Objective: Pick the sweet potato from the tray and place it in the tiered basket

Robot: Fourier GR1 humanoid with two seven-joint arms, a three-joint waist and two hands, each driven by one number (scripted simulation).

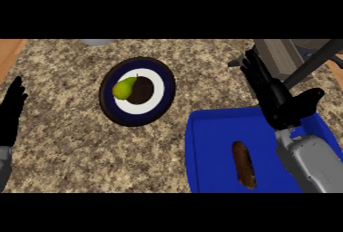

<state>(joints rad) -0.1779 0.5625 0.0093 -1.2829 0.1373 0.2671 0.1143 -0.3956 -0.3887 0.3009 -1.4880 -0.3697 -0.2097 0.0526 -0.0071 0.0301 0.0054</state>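
Observation:
A long brown sweet potato [244,165] lies lengthwise on the blue tray [208,149] at the lower right. My right hand [278,102] hovers over the tray's far right corner, fingers straight and pointing away, thumb out to the right; it is open and holds nothing. The sweet potato sits to the left of my right forearm and nearer to me than the hand. Part of the grey tiered basket [285,56] shows at the upper right, beyond the fingers. My left hand [12,108] rests open at the left edge, fingers up.
A dark plate with a blue and white centre [161,97] sits mid-counter and carries a green pear [124,88]. A grey object [99,41] peeks in at the top edge. Wooden strips border the granite counter [67,149] at the upper left and right.

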